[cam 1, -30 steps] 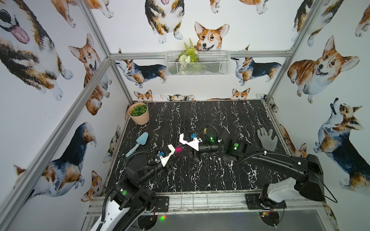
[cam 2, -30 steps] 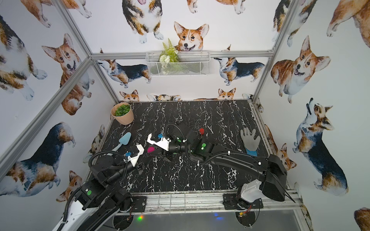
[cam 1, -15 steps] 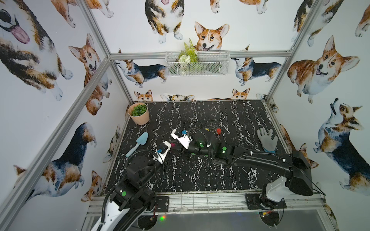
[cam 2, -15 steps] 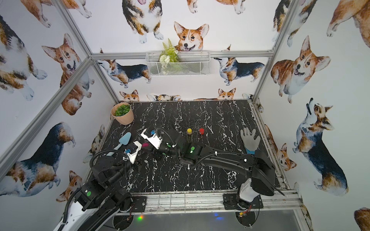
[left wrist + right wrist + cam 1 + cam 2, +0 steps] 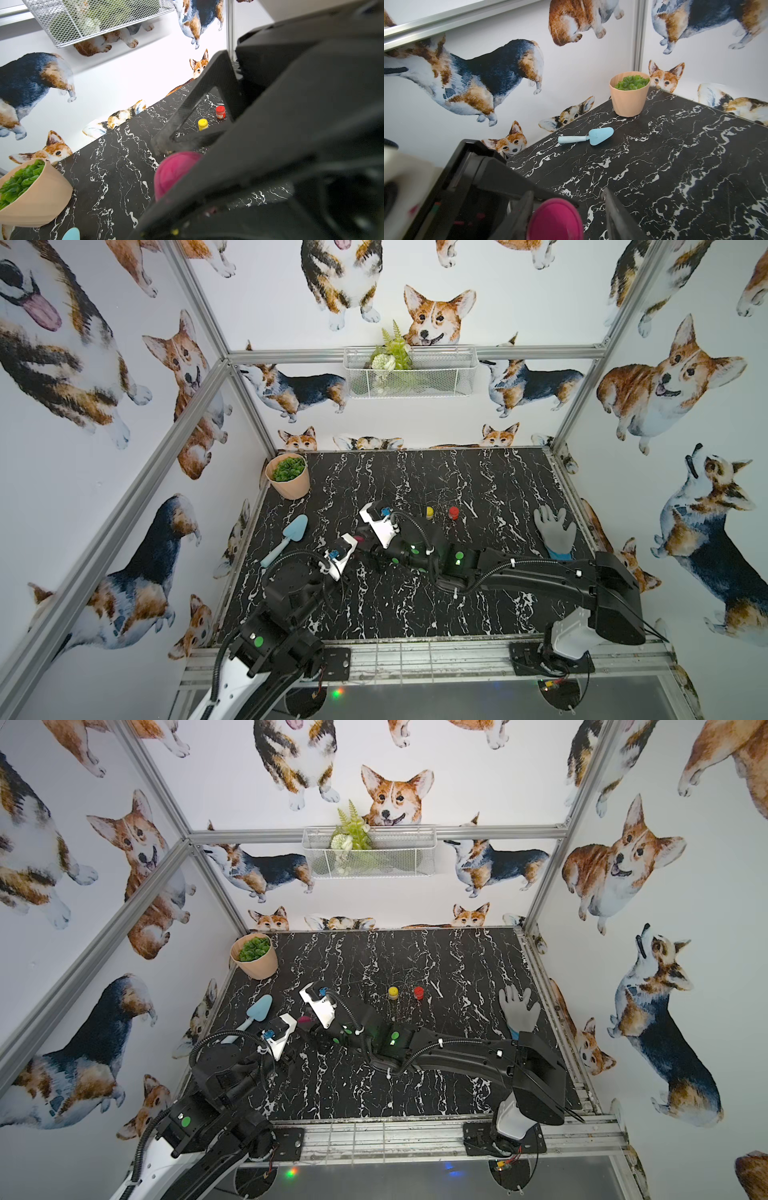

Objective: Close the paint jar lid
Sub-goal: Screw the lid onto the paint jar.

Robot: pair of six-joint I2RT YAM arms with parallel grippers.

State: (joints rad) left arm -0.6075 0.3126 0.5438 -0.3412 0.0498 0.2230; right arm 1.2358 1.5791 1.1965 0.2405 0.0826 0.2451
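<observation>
Right wrist view shows the magenta lid (image 5: 555,220) between the fingers of the right gripper (image 5: 566,192). Its jaws stand apart: one finger (image 5: 523,209) lies close against the lid's edge, the other (image 5: 614,212) is clear of it with black marble showing in the gap, so nothing is pinched. The lid covers the jar's top; whether it is seated tight cannot be told.

In both top views the paint jar (image 5: 359,539) is held above the table (image 5: 415,614) just toward 9 o'clock of its centre, where the two arms meet. The left wrist view shows it as a blurred pink shape caught between the fingers of the left gripper (image 5: 173,168), whose jaws are closed on it.

From the paint jar, a yellow jar (image 5: 429,512) and a red jar (image 5: 454,513) stand side by side at 2 o'clock, both capped and apart from the arms. A grey glove (image 5: 555,531) lies flat near the table's 3 o'clock edge. A light blue trowel (image 5: 286,540) lies at the jar's 9 o'clock, and a plant pot (image 5: 289,481) fills the 10 o'clock corner. A wire basket (image 5: 409,373) hangs on the wall at 12 o'clock.
</observation>
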